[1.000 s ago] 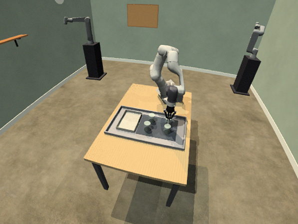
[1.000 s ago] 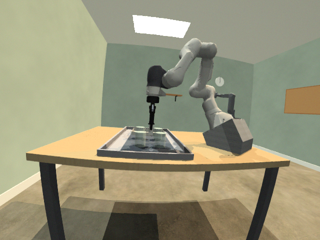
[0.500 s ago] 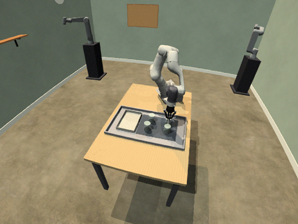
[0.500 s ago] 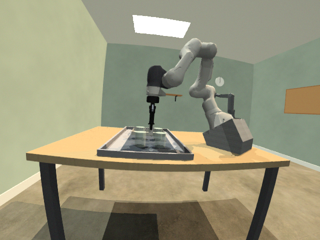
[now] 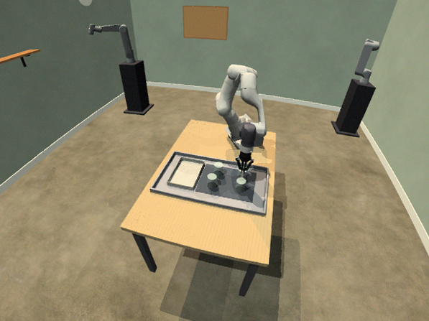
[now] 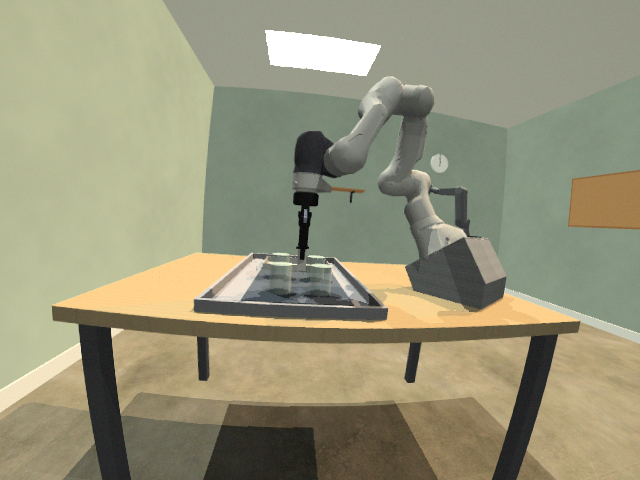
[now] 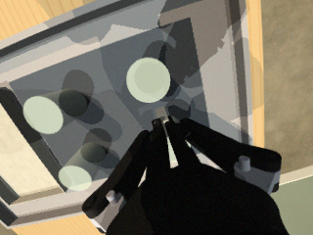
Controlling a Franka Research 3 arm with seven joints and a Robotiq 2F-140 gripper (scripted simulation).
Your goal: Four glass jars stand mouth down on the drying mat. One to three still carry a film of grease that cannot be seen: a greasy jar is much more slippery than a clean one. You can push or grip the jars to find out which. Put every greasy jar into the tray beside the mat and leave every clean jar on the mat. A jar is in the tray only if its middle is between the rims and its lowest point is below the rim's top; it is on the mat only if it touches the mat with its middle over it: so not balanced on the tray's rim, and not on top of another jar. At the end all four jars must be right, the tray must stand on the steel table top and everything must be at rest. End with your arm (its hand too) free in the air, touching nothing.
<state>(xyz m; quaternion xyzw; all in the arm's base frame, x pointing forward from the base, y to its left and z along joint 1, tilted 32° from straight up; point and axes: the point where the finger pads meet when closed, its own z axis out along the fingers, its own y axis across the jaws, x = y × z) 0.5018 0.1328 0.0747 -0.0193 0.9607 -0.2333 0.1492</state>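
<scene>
My gripper (image 5: pixel 242 173) (image 6: pixel 301 259) (image 7: pixel 161 114) is shut and empty, pointing down low over the dark mat (image 5: pixel 225 195) (image 7: pixel 117 56), between the two right jars in the exterior view. Four pale glass jars stand mouth down on the mat: a front right jar (image 5: pixel 241 180) (image 6: pixel 280 279) (image 7: pixel 148 79), a back right jar (image 6: pixel 319 279) largely hidden by the gripper in the top view and the wrist view, a front left jar (image 5: pixel 211 176) (image 7: pixel 43 115) and a back left jar (image 5: pixel 218 165) (image 7: pixel 74 177). The cream tray (image 5: pixel 186 173) (image 7: pixel 12 162) holds no jar. Contact with a jar is unclear.
The tray lies left of the mat on the steel top (image 5: pixel 162 178) (image 7: pixel 222 73), which has a raised dark rim (image 5: pixel 208 204) (image 6: pixel 289 308) all round. A wooden table (image 5: pixel 204 225) (image 6: pixel 155 279) bears it. The arm's base stands at the back.
</scene>
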